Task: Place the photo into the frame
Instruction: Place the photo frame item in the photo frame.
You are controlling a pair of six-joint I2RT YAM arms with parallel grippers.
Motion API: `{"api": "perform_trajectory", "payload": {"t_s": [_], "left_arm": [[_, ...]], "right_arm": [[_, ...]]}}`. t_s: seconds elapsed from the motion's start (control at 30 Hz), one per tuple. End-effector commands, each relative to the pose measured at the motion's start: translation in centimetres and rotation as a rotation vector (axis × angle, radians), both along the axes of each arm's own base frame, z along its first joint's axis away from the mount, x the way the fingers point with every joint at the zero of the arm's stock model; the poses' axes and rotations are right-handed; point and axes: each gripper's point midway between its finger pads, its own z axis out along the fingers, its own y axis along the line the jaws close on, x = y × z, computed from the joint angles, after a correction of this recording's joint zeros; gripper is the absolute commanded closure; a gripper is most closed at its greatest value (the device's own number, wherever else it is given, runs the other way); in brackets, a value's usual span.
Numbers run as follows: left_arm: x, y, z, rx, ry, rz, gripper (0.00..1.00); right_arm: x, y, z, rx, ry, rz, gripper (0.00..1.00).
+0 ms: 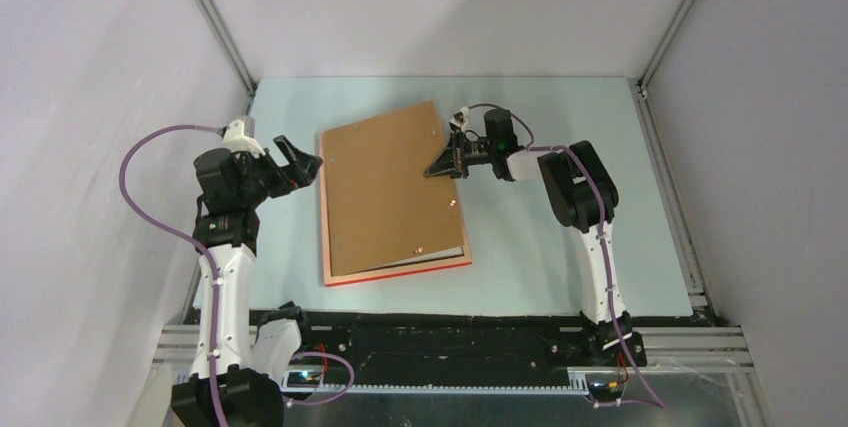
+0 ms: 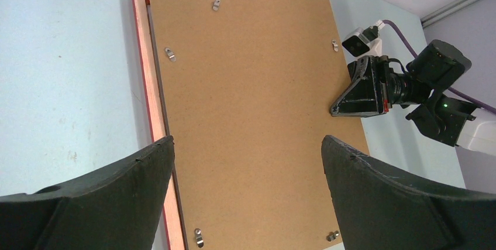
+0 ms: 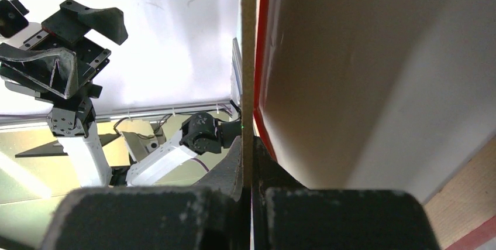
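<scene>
pale blue table (image 1: 560,247): plain brown backing board (image 1: 385,192) sits askew over face-down thin red frame (image 1: 400,276). photo not seen in any view; may be under the board. judged: board unseated, closing left. right gripper (image 1: 436,171) pinches the board's edge. left gripper (image 1: 300,159) spread wide, empty. no readable writing.

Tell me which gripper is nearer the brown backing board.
Right. The right gripper is shut on the right edge of the backing board; the left gripper hangs open beside its left edge.
</scene>
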Motion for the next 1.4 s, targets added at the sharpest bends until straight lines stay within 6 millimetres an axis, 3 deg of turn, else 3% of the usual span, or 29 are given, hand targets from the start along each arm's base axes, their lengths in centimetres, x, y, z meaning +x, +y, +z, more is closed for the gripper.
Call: {"api": "perform_trajectory", "payload": {"t_s": [0.0, 1.0, 1.37], "left_arm": [[0.1, 0.7, 0.7, 0.043, -0.043, 0.014, 0.00], [0.0, 0.7, 0.7, 0.049, -0.049, 0.018, 0.00], [0.0, 0.8, 0.7, 0.050, -0.048, 0.020, 0.00]], "right_arm": [[-0.1, 0.0, 0.9, 0.033, -0.054, 0.024, 1.00], [-0.2, 0.0, -0.8, 0.003, -0.031, 0.037, 1.00], [0.2, 0.2, -0.5, 0.009, -0.037, 0.035, 1.00]]}}
